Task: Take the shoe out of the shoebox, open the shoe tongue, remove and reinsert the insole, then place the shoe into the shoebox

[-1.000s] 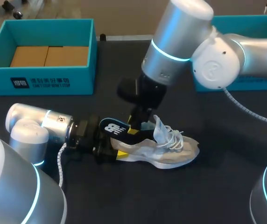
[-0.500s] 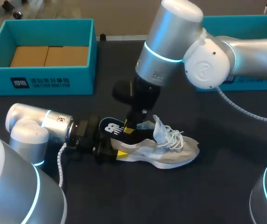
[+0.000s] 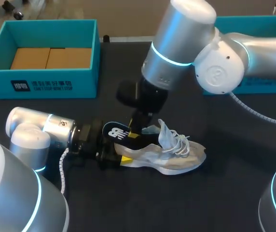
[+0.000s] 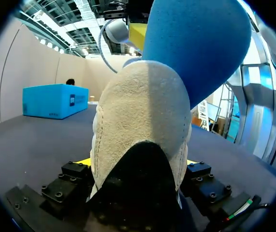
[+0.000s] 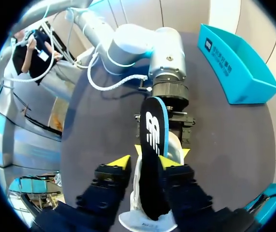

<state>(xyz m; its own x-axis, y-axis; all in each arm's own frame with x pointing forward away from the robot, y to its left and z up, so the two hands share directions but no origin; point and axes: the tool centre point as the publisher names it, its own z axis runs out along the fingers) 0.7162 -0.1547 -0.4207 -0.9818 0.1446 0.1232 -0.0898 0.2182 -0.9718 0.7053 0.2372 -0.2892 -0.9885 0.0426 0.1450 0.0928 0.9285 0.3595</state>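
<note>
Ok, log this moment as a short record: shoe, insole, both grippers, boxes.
shoe: on its sole on the table, outside both boxes, laces loose
insole: heel end raised out of the shoe, front end inside it
left gripper: shut on the shoe's heel, low over the table
right gripper: down at the raised insole; grip cannot be told
left box: teal, far side, brown cardboard inside
right box: teal, far side, partly behind the right arm

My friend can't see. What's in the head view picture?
The right pincer pinches the insole sticking up from a shoe on the table, while the left pincer holds its heel. Two boxes stand behind.
</note>
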